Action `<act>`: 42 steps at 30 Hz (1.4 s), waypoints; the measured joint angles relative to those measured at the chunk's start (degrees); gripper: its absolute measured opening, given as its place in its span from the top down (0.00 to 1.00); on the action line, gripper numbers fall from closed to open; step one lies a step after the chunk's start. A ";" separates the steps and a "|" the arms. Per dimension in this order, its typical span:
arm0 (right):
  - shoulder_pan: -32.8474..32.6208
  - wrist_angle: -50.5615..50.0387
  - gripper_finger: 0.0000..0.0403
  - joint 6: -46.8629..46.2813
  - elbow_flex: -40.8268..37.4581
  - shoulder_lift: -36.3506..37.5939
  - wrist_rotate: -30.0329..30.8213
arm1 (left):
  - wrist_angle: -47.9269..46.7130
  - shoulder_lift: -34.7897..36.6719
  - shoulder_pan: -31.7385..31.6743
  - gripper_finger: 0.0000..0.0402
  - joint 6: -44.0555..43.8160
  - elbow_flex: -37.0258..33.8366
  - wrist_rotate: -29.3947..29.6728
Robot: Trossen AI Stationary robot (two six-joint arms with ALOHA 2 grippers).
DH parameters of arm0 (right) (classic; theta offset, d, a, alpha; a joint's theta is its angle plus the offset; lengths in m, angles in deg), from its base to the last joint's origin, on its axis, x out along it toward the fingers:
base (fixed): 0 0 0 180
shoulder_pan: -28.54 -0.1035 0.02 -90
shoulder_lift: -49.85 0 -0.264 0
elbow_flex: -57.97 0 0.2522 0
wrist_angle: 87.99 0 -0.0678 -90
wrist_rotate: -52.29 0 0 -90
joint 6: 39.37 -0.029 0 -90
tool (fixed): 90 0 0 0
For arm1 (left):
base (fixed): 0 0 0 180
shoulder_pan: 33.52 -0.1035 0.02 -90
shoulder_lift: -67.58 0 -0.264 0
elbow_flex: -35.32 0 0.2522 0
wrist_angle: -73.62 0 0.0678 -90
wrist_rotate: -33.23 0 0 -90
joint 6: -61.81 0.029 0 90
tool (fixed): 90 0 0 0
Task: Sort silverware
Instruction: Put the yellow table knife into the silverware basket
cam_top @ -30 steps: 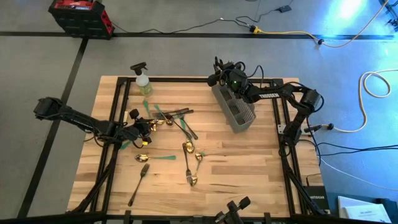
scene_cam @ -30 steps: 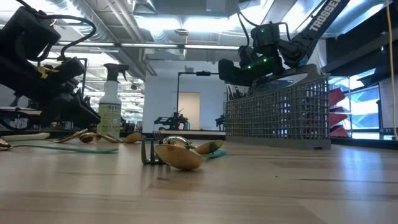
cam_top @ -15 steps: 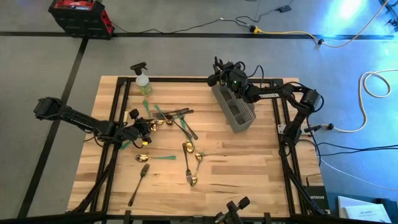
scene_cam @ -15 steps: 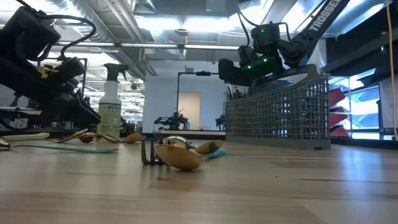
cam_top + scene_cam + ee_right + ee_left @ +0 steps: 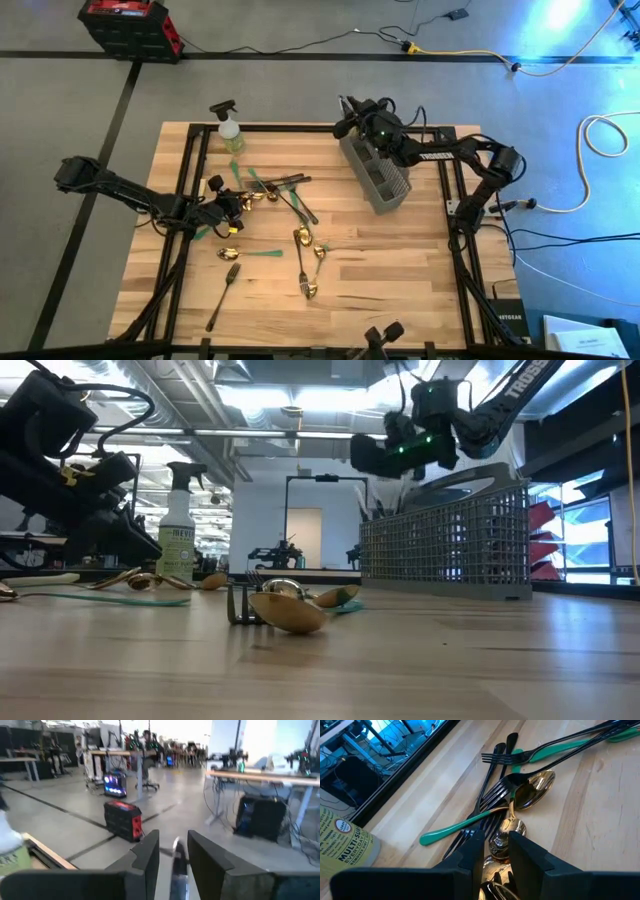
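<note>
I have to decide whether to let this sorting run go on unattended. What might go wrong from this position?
1. The left gripper is closed on a gold utensil lying in a tangled pile; lifting may drag neighbouring pieces along.
2. The right gripper is empty above the mesh caddy; a later misaligned drop could miss its compartment.
3. The spray bottle stands near the pile and could be knocked.

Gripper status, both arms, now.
Left gripper: down in the silverware pile, fingers shut on a gold spoon.
Right gripper: above the mesh caddy, fingers part open, holding nothing.
</note>
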 joint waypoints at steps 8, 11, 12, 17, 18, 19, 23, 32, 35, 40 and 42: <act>-6.20 -0.48 0.79 12.84 0.00 3.27 7.98 | -0.02 0.02 0.00 0.82 0.00 0.00 0.00; -8.47 -0.66 0.79 18.09 0.00 4.46 11.48 | 0.00 0.02 0.00 0.82 0.00 0.00 -0.02; -9.18 -0.61 0.79 19.49 0.00 4.78 12.39 | -0.04 0.02 0.00 0.82 0.00 0.00 0.00; -12.00 -3.31 0.79 22.25 0.00 6.20 10.65 | -0.04 0.02 0.00 0.82 0.00 0.00 0.00; -12.61 -4.24 0.79 21.85 0.00 6.51 8.15 | -0.03 0.02 0.00 0.82 -0.02 0.00 0.00; -13.30 -5.68 0.79 21.27 0.00 6.99 5.26 | 0.02 0.02 0.00 0.82 -0.01 0.00 0.00; -16.80 -13.22 0.79 18.70 0.00 8.16 -6.02 | -0.02 0.02 0.00 0.82 -0.02 0.00 -0.02; -24.31 -28.51 0.79 15.02 0.00 8.14 -19.89 | 0.00 0.01 0.00 0.82 -0.02 0.00 0.00; -25.97 -31.07 0.79 15.03 0.00 8.14 -19.96 | 0.00 0.02 0.00 0.82 0.00 0.00 -0.02; -28.90 -32.14 0.79 16.15 0.00 6.65 -21.38 | -0.06 0.02 0.00 0.82 -0.02 0.00 0.00; -29.85 -32.79 0.79 16.15 0.00 6.15 -21.38 | 0.12 0.02 -0.01 0.82 -0.02 0.00 0.00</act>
